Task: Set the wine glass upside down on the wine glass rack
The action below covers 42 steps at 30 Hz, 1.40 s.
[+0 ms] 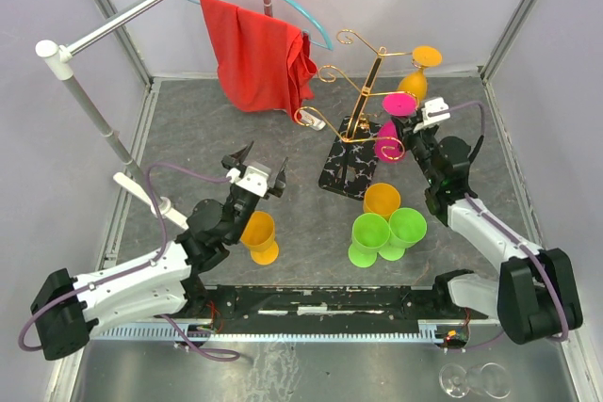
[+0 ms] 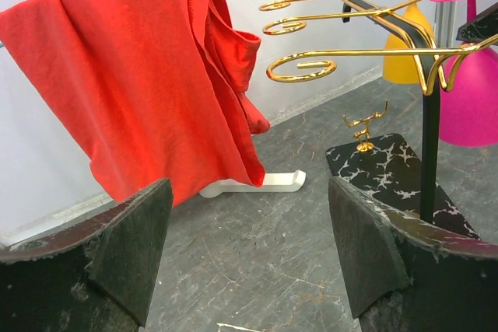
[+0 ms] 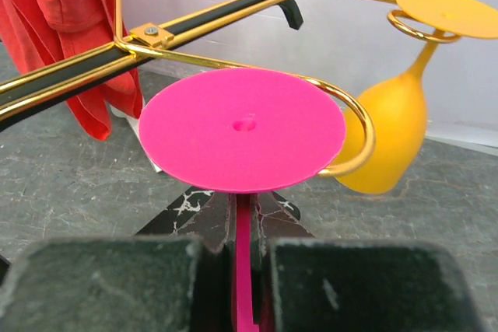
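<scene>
Right hand is pinching the stem of the pink wine glass, holding it inverted, bowl hanging down and flat foot facing up. That is the way it has to go, since the foot must ride on top of the wire. The glass is sitting at the right side of the wine glass rack, its foot over a gold scroll arm and its stem apparently running inside the curl. From the right wrist view it is hard to say whether the foot is already bearing on the wire or floating just above it. An orange wine glass is hanging from the next arm, far right, showing the target pose.

Left hand is hovering with fingers spread and nothing between them, left of the rack and facing the red cloth. Spare green cups are standing on the surface near the rack base. Judging by this, the placing step is nearly finished. What is left is lowering, letting go, and backing out without dragging the stem.
</scene>
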Available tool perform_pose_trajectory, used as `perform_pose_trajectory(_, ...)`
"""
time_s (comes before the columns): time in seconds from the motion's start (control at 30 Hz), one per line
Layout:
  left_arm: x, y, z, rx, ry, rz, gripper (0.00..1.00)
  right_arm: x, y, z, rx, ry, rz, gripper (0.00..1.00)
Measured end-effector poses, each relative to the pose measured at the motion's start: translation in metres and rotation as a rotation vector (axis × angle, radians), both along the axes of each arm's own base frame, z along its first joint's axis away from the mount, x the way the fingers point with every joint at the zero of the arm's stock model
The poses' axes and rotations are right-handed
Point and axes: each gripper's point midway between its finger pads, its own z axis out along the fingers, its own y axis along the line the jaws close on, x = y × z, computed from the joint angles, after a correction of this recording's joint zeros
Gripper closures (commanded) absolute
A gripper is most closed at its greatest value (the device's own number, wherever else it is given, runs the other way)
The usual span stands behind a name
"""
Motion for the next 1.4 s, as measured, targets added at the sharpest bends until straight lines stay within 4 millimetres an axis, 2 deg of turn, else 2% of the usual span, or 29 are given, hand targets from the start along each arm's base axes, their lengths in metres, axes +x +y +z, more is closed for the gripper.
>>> perform_pose_trajectory(0.5, 0.007, -0.005, -0.012, 0.038, 0.015, 0.011, 0.11, 0.028, 0.01, 0.002, 0.008, 0.01, 0.022, 0.99)
perform_pose_trajectory(0.7, 0.01, -0.004, -0.014, 0.041, 0.018, 0.02, 0.1, 0.033, 0.007, 0.002, 0.012, 0.01, -0.001, 0.99)
perform_pose_trajectory(0.8, 0.011, -0.005, -0.016, 0.047, 0.022, 0.023, 0.1, 0.034, 0.002, 0.002, 0.013, 0.01, -0.018, 0.99)
perform_pose_trajectory(0.93, 0.013, -0.005, -0.019, 0.056, 0.029, 0.027, 0.1, 0.037, -0.018, 0.004, 0.019, 0.009, -0.077, 0.99)
perform_pose_trajectory(1.4, 0.016, -0.006, -0.024, 0.068, 0.038, 0.03, 0.1, 0.038, -0.046, 0.002, 0.05, 0.01, -0.115, 0.99)
